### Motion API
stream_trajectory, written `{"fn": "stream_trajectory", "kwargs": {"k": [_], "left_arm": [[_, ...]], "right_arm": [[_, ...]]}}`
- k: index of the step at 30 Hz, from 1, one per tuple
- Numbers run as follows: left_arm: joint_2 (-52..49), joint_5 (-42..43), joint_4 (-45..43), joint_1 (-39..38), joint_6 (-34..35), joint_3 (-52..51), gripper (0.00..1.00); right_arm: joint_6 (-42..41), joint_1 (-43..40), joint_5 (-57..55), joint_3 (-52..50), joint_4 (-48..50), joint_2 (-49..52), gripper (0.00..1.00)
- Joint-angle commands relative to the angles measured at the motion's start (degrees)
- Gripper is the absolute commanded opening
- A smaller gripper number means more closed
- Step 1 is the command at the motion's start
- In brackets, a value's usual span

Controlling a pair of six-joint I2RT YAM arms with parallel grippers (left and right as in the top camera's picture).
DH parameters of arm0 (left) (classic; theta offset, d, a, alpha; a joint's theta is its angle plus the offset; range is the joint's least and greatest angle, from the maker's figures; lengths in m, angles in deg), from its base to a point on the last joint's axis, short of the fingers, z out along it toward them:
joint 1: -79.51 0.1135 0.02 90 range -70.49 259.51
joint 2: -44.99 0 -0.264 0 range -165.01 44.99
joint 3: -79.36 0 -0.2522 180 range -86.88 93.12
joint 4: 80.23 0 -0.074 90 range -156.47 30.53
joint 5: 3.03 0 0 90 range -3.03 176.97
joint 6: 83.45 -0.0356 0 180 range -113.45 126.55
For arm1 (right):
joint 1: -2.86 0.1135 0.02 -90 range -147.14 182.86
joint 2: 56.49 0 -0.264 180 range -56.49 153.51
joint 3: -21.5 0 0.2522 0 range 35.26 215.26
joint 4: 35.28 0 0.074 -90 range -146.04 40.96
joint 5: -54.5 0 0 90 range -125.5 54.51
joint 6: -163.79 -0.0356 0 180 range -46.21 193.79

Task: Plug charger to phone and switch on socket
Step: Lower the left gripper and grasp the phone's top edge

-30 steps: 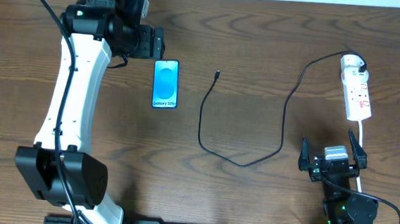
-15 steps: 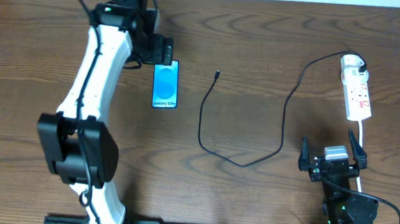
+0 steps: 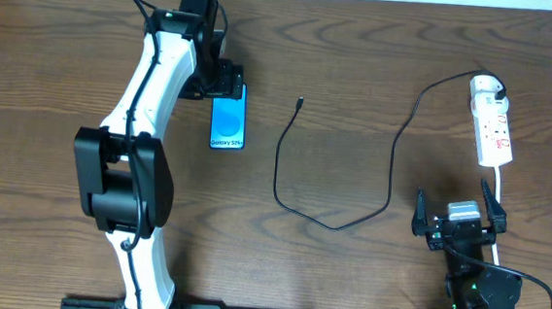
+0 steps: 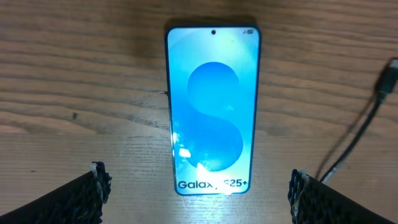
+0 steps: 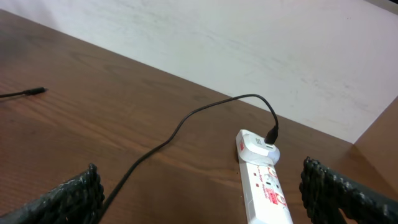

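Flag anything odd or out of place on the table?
Nothing stands out. The phone lies flat, screen up and lit; the charger trails loose, its tip clear of the phone, its plug in the socket.

I log the phone as bright blue with darker circles and black lettering, charger black, socket white with red marks, table dark woodgrain.

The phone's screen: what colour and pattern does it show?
The phone shows bright blue with darker blue circles and black lettering; clearest in the left wrist view.
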Motion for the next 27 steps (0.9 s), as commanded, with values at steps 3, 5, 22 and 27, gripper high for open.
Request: {"fn": "stream_trajectory", "kwargs": {"k": [3, 5, 22, 27], "left_arm": [[-2.3, -1.1, -0.3, -0.2, 0.9, -0.2, 0.93], [-2.7, -1.1, -0.5, -0.2, 0.9, -0.3, 0.93], [-7.0, -1.2, -3.5, -1.4, 0.9, -0.5, 0.93], [-8.8, -1.2, -3.7, -1.4, 1.0, -0.5, 0.93]], "right_arm": [[-0.6, 0.1, 0.2, -0.2, -0.1, -0.3, 0.99], [-0.6, 0.1, 0.2, -0.2, -0.1, -0.3, 0.99], [-0.6, 0.1, 0.2, -0.2, -0.1, -0.3, 0.99], [-0.6, 0.1, 0.2, -0.2, -0.1, -0.3, 0.99]]}}
